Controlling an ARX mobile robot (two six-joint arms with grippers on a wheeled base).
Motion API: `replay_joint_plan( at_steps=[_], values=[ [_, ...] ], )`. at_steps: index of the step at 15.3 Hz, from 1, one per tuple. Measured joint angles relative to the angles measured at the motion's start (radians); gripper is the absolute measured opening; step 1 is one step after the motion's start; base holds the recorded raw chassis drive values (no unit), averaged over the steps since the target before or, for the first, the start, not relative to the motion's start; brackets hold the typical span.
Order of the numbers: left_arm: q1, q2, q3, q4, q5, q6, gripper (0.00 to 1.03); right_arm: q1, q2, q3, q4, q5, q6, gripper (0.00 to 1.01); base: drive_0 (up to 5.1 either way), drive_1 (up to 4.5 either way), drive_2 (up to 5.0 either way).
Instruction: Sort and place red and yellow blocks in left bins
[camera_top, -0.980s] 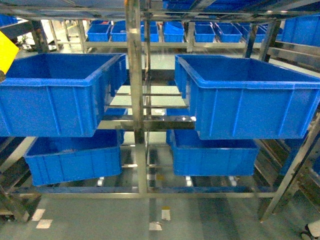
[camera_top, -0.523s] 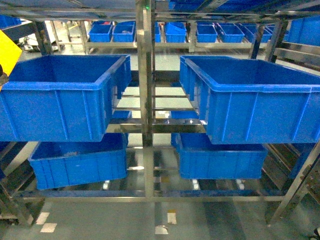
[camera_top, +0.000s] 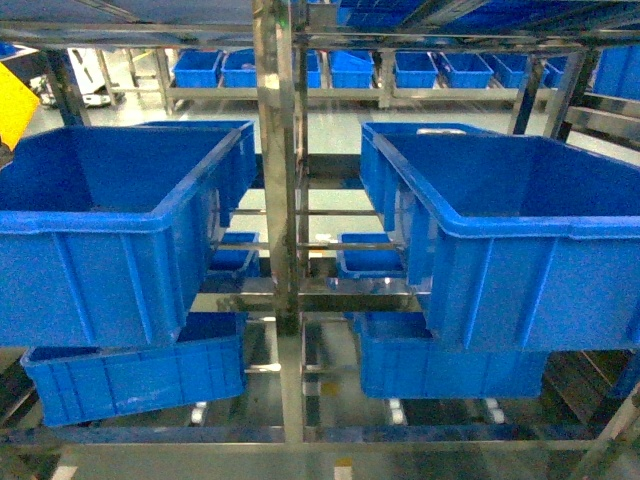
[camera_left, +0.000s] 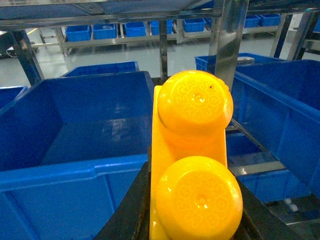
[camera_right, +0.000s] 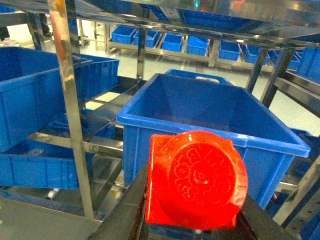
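My left gripper (camera_left: 191, 217) is shut on the yellow block (camera_left: 192, 150), a glossy orange-yellow brick whose two round studs face the camera. It hangs just before the near rim of the upper left bin (camera_left: 75, 145), a deep blue crate. In the head view a corner of the yellow block (camera_top: 15, 100) shows at the left edge, above the upper left bin (camera_top: 110, 215); a lower left bin (camera_top: 130, 375) sits beneath. My right gripper (camera_right: 192, 220) is shut on the red block (camera_right: 197, 177), held in front of the right-hand crate (camera_right: 210, 115).
A steel upright post (camera_top: 280, 170) splits the rack between the left crates and the right crate (camera_top: 510, 240). Steel rails and a lower right crate (camera_top: 440, 365) sit below. More blue crates (camera_top: 350, 68) line a far rack. The rack's post (camera_right: 70, 100) stands left of the red block.
The rack and crates have grown larger and shifted lower in the head view, so the camera is closer to the shelves. The yellow block stays at the left edge.
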Motion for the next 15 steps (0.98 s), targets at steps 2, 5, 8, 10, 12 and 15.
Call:
replay_joint_plan(
  at_steps=[2,5,8,10,12,15],
  values=[
    [0.0,0.0,0.0,-0.003,0.0,0.0,0.26,0.0,0.0,0.0,0.003,0.0,0.0,0.28,0.0,4.26,-4.2],
    [0.0,0.0,0.0,-0.004,0.0,0.0,0.26,0.0,0.0,0.0,0.002,0.0,0.0,0.28,0.0,4.26,-4.2],
    [0.0,0.0,0.0,0.0,-0.001,0.0,0.26,0.0,0.001,0.0,0.0,0.0,0.0,0.28,0.0,4.26,-4.2],
    [0.0,0.002,0.001,0.002,-0.002,0.0,0.26,0.0,0.003,0.0,0.001,0.0,0.0,0.28,0.0,4.26,-4.3],
    [0.0,0.006,0.0,0.0,-0.001,0.0,0.26,-0.001,0.003,0.0,0.003,0.001,0.0,0.28,0.0,2.13,-2.1],
    [0.0,0.004,0.0,-0.002,-0.001,0.0,0.26,-0.022,0.075,0.0,0.057,-0.011,-0.016,0.28,0.0,0.0,0.0]
  ],
)
